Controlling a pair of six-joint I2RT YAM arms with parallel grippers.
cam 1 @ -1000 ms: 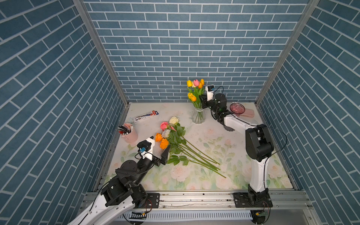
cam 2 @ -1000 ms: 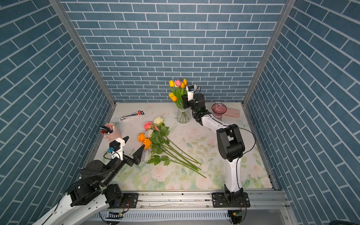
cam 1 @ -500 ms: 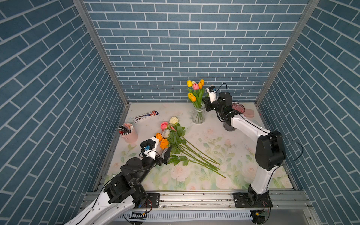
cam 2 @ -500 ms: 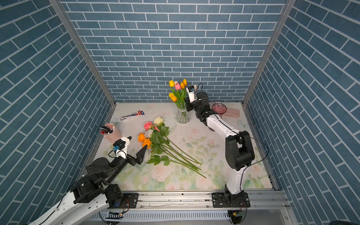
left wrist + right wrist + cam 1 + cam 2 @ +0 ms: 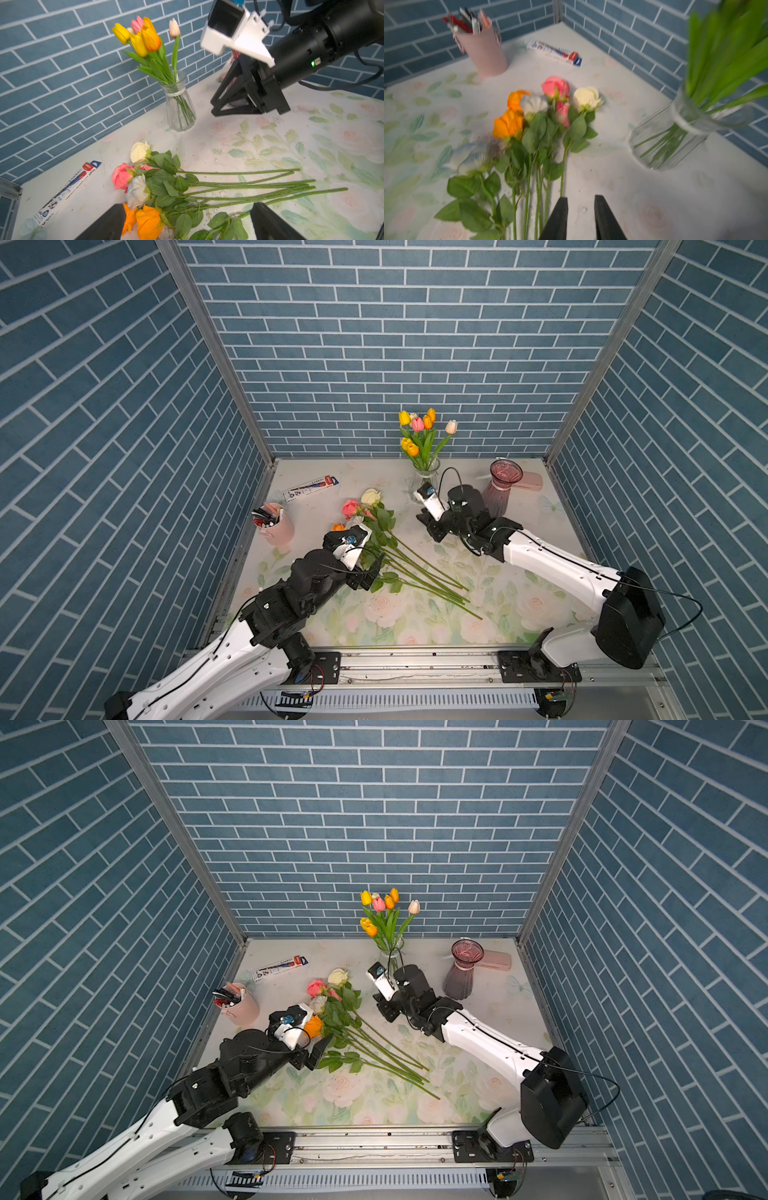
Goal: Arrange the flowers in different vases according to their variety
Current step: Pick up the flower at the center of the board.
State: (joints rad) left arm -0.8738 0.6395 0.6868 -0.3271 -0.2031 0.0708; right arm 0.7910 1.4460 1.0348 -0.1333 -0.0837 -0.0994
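Observation:
Several roses (image 5: 376, 526) lie in a pile on the cloth, heads toward the back left, stems (image 5: 249, 182) fanned toward the front right. Several tulips (image 5: 419, 433) stand in the clear vase (image 5: 424, 480) at the back. The purple vase (image 5: 500, 489) beside it holds nothing. My left gripper (image 5: 187, 207) is open high above the rose leaves, with an orange rose (image 5: 148, 222) below one finger. My right gripper (image 5: 581, 197) hovers well above the table between the pile and the clear vase (image 5: 675, 137), its jaws a narrow gap apart with nothing between.
A pink pen cup (image 5: 276, 526) stands at the left edge and a pen box (image 5: 311, 488) lies at the back left. A flat pink case (image 5: 530, 481) lies behind the purple vase. Brick walls close in three sides.
My right arm drew back and slightly down from the tulip heads, still well above the table; a cream tulip now stands free in the clear vase. My left gripper moved a little right and down over the roses.

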